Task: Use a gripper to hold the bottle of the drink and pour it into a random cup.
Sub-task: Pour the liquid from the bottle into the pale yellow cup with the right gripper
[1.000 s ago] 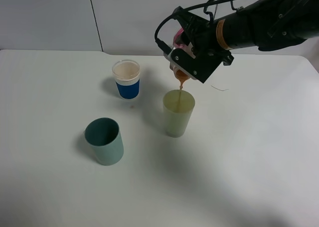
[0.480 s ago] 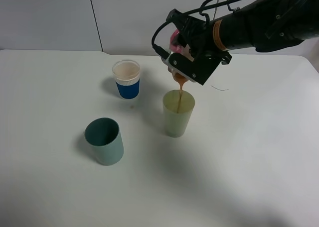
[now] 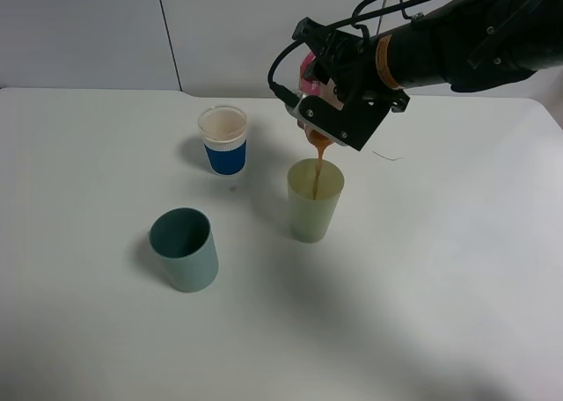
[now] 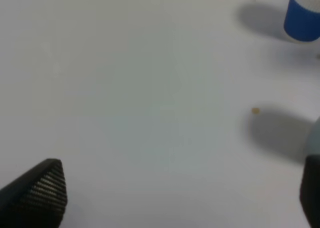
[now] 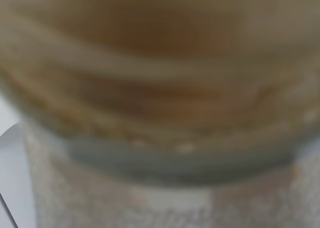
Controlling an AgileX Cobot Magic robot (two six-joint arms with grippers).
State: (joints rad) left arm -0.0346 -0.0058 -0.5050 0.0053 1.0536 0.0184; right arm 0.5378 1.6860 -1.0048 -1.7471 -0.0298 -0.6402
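My right gripper is shut on the bottle of the drink, which is tipped mouth-down above the pale yellow-green cup. A thin brown stream runs from the bottle's neck into the cup. Only a bit of the pink-red label and the neck show between the black claw parts. The right wrist view is filled by the blurred bottle with brown drink. My left gripper is open over bare table, with its fingertips at the frame's corners. It does not show in the exterior high view.
A short blue-and-white paper cup stands left of the yellow-green cup and also shows in the left wrist view. A darker teal tumbler stands nearer the front left. The white table meets a pale wall behind.
The right gripper with the bottle has held almost still since a second ago. The brown stream keeps running into the cup.
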